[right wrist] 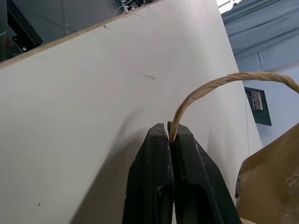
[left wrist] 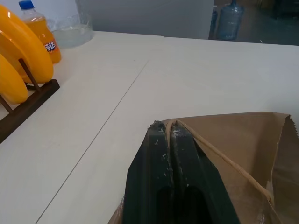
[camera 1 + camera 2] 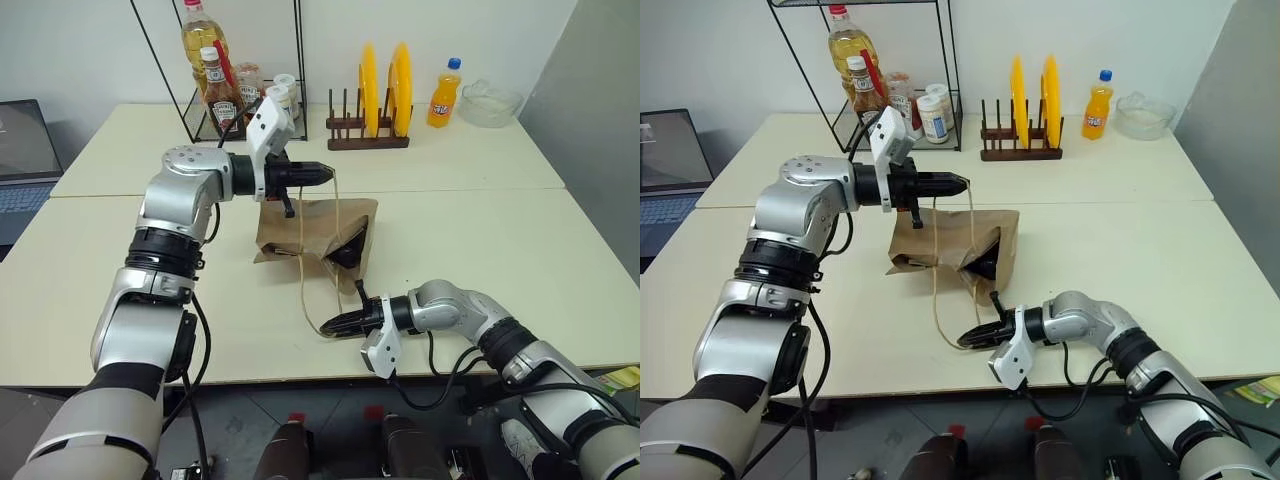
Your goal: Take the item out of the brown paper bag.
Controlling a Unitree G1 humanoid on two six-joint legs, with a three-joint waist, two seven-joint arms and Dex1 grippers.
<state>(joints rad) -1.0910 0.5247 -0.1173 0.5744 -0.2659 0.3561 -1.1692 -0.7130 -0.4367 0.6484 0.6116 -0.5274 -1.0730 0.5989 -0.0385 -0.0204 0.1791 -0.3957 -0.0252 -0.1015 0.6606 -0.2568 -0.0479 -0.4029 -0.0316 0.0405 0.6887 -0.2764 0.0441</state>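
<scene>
L gripper (image 3: 332,173) pinched one tan loop handle (image 3: 972,215) above the brown paper bag (image 3: 300,225); R gripper (image 3: 326,326) clamped the other handle (image 1: 219,86) near table (image 3: 500,240) edge.

pale cream tables (image 3: 480,250) pushed together beneath a plain white wall (image 3: 480,30), a laptop (image 3: 22,160) at the left edge.

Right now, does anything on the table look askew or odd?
Yes. The brown paper bag lies crumpled on its side, mouth gaping. Its two loop handles are pulled apart: the left pincer is shut on one, the right pincer on the other near the table edge.
</scene>
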